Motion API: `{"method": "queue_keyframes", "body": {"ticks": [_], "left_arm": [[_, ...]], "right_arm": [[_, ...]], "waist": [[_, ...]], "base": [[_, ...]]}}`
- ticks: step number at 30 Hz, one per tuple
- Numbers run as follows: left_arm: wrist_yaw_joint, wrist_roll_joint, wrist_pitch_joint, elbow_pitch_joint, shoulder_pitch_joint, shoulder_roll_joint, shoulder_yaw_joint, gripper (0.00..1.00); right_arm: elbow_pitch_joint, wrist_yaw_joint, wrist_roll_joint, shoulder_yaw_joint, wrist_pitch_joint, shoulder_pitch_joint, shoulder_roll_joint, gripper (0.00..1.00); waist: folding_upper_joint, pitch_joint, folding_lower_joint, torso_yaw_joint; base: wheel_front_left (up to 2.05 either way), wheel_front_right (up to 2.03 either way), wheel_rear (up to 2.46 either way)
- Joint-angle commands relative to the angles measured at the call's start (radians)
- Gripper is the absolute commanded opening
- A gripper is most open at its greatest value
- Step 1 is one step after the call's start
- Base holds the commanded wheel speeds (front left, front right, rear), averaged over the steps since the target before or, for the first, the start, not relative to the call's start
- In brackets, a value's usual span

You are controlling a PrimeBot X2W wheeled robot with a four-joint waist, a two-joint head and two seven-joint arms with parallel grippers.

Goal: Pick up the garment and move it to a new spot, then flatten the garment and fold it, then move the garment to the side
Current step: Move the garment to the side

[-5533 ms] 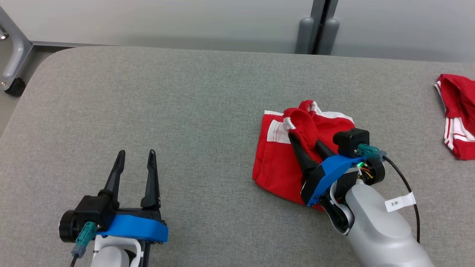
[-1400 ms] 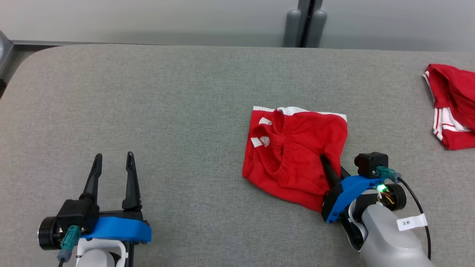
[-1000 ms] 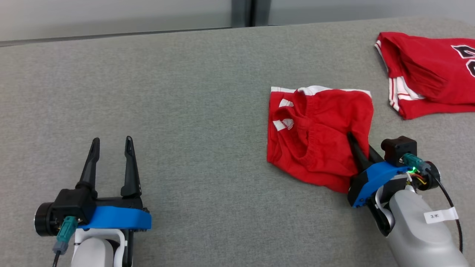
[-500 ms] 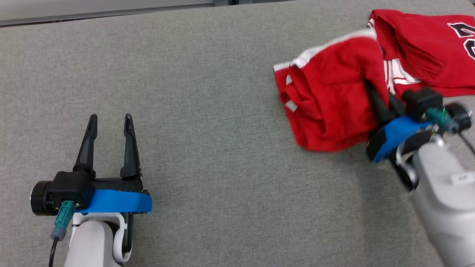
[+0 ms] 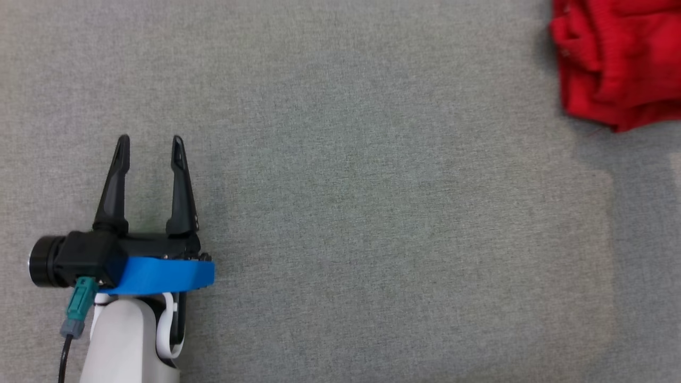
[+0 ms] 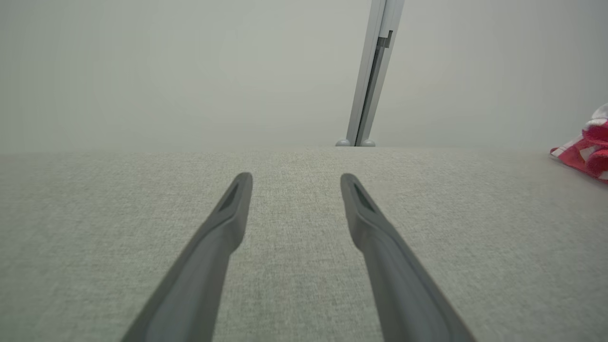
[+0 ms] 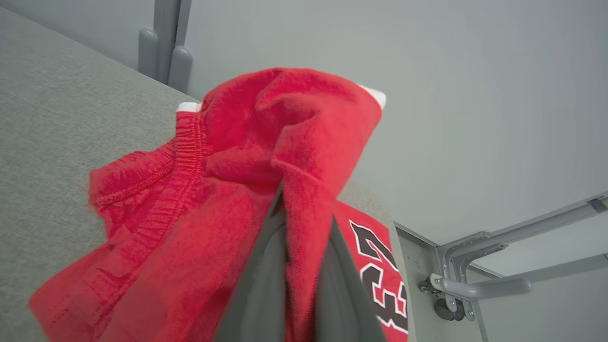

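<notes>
The red shorts (image 7: 199,190), with an elastic waistband and white trim, hang bunched from my right gripper (image 7: 304,213). That gripper is shut on a fold of them, and they are lifted off the grey table (image 7: 42,104). In the head view a bunched red garment (image 5: 617,64) sits at the top right corner, cut off by the frame edge. My left gripper (image 5: 150,141) rests low over the table at the lower left, open, with nothing between its fingers (image 6: 232,209).
A red jersey (image 7: 380,266) with black and white numbers lies under the held shorts near the table's corner. A metal frame with a caster (image 7: 475,280) stands beyond that corner. A grey post (image 6: 368,95) rises behind the table. Red and white cloth (image 6: 586,152) shows far right.
My right gripper lifted the shorts and carried them up and right toward the jersey, leaving the head view. The head camera has shifted too. The left gripper stays open.
</notes>
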Motion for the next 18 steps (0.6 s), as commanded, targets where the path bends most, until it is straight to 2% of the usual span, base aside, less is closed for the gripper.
{"method": "queue_keyframes", "body": {"ticks": [1,8,13,18], "left_arm": [[-0.002,0.009,-0.004,-0.011,-0.030,0.004,-0.001,1.00],[-0.006,0.016,-0.004,-0.035,-0.050,0.011,-0.012,1.00],[-0.009,0.016,-0.004,-0.047,-0.057,0.017,-0.018,1.00],[-0.009,0.016,-0.004,-0.055,-0.061,0.017,-0.020,1.00]], "right_arm": [[0.012,0.000,0.008,-0.004,0.013,-0.027,-0.043,0.00],[0.075,0.000,0.048,0.013,0.050,-0.066,-0.130,0.00],[0.147,0.000,0.058,0.024,0.065,-0.107,-0.157,0.00],[0.228,0.000,0.040,0.031,0.064,-0.158,-0.153,0.00]], "waist": [[0.0000,0.016,-0.0001,0.009],[0.0000,0.044,-0.0001,0.017],[0.0000,0.062,-0.0001,0.026],[0.0000,0.079,-0.0001,0.036]], "base": [[0.00,0.00,0.00],[0.00,0.00,0.00],[0.00,0.00,0.00],[0.00,0.00,0.00]]}}
